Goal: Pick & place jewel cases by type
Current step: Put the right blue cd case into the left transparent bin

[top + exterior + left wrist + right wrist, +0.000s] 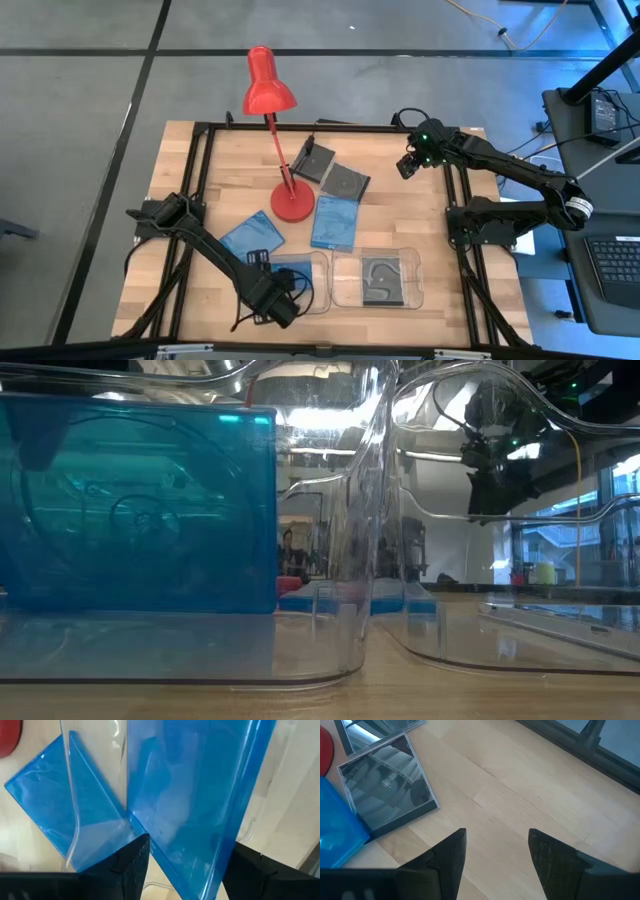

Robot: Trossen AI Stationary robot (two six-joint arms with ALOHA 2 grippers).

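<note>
My left gripper is over the left clear tray and is open around a translucent blue jewel case. That case stands upright inside the tray. Two more blue cases lie flat on the table. Two dark cases lie near the far side. Another dark case lies in the right tray. My right gripper hovers open over bare wood at the far right, its fingers touching nothing. My left gripper has the blue case between its two fingers, with the case's broad face slanting across the gap. The fingers come from above. The case stands upright in the left tray, its lower edge at the tray floor.
A red desk lamp stands with its round base mid-table and its shade over the far edge. The two clear trays sit side by side at the near edge. Black frame rails run along the table's left and right sides.
</note>
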